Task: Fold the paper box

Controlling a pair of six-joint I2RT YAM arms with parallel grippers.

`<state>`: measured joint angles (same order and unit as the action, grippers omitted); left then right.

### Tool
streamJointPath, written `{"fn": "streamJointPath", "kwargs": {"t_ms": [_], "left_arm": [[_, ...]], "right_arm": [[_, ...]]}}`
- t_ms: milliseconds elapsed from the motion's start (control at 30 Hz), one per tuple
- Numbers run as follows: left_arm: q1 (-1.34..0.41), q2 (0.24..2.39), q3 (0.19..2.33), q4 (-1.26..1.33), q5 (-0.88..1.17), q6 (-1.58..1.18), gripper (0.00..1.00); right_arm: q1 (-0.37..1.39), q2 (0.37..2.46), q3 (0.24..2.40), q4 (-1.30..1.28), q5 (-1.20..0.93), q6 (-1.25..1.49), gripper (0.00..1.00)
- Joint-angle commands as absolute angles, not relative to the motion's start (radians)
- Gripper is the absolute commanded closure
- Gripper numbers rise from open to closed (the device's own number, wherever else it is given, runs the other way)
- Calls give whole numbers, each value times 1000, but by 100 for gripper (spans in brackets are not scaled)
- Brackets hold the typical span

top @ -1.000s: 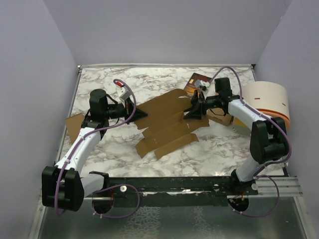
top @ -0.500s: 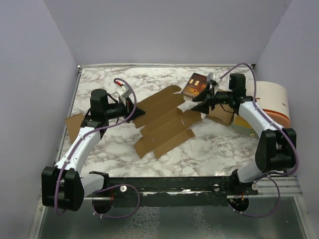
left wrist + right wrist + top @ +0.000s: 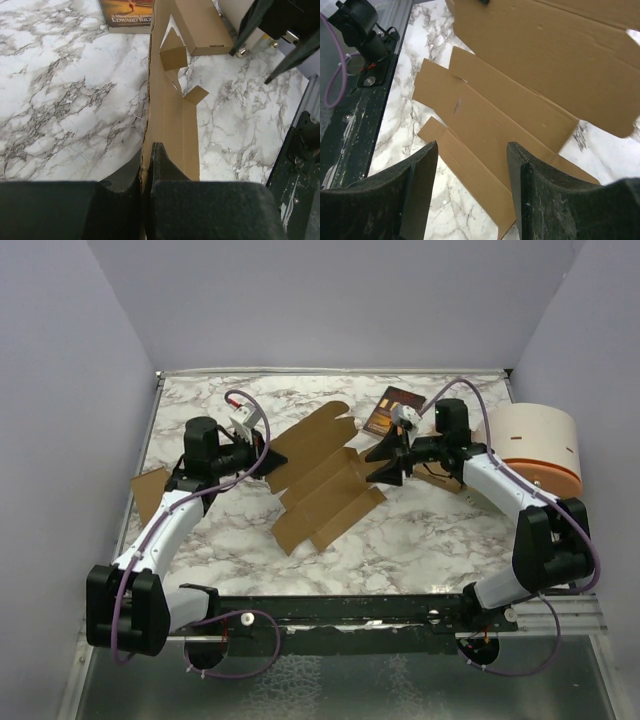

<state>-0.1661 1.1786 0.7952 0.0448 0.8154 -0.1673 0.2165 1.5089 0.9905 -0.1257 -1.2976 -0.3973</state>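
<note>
The left gripper point(image 3: 148, 156) is clamped on the left edge of the paper box point(image 3: 325, 490), holding it up off the marble table point(image 3: 440, 530). The right gripper point(image 3: 472, 150) hangs with its jaws apart over the sheet's far-right end, holding nothing. The box hangs over mid-table between the arms. Folding looks barely begun: the sheet hangs at a slant, with two small raised tabs and no walls formed. Its long creases run slantwise from near left to far right.

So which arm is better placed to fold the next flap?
Probably right: the right hand is open over the paper box, free to fold; the left hand is shut on its edge, steadying it.
</note>
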Motion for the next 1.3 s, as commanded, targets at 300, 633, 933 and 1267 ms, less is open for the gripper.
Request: {"fn": "streamJointPath", "kwargs": {"t_ms": [300, 633, 933, 1267], "left_arm": [[-175, 1139, 819, 28, 466, -532, 100], [-234, 1113, 807, -61, 266, -653, 100], [-275, 1120, 828, -59, 256, -666, 100], [-296, 1118, 826, -47, 291, -660, 100]], "right_arm": [[504, 1562, 964, 39, -930, -283, 43], [795, 1624, 994, 133, -564, -125, 41], [890, 1672, 1010, 188, -289, -30, 41], [896, 1674, 1021, 190, -162, -41, 51]]}}
